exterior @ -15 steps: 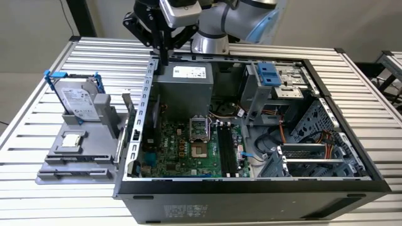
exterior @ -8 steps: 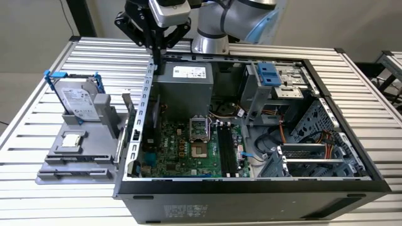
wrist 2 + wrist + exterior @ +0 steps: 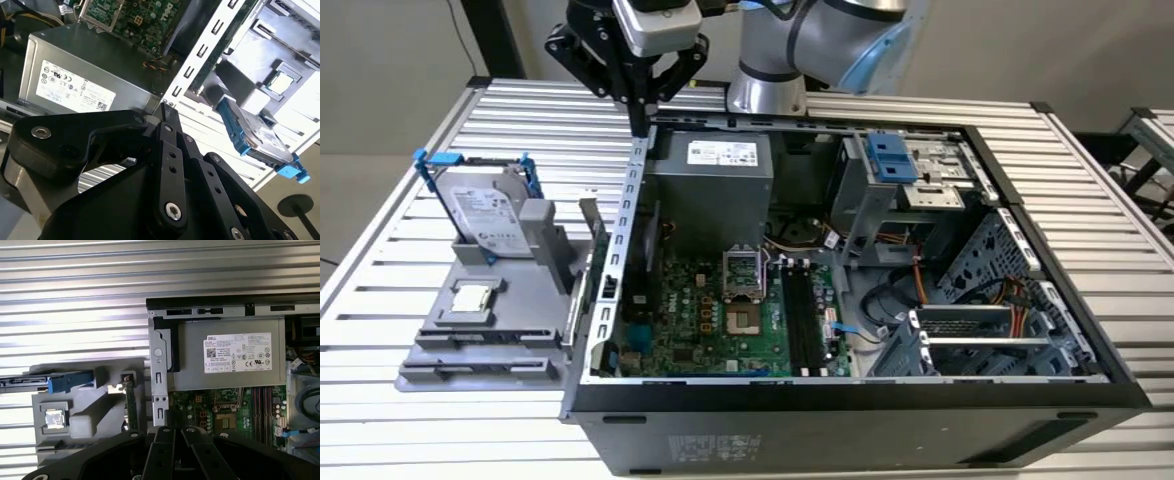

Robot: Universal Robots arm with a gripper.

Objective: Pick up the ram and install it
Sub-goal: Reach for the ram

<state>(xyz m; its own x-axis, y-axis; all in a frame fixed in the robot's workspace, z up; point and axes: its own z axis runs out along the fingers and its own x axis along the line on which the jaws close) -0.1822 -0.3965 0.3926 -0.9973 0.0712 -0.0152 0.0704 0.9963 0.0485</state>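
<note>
In the first wrist view a thin green card with a metal bracket stands on edge in the grey holder [image 3: 90, 440], just outside the case wall. The exterior view shows the ram in the long low slots at the holder's near end. My gripper [image 3: 640, 122] hangs above the case's far corner on the exterior view's left, over the wall beside the power supply. Its black fingers [image 3: 165, 107] meet at the tips with nothing between them. In the first wrist view the gripper [image 3: 173, 429] is beside the card's end, apart from it. The motherboard's black slots [image 3: 803, 320] lie inside the case.
An open computer case [image 3: 1067, 390] lies on a slatted metal table [image 3: 520, 120]. A grey power supply [image 3: 714, 180] fills its far corner. The holder also carries a silver hard drive in a blue frame [image 3: 487, 215] and a small square chip [image 3: 474, 297].
</note>
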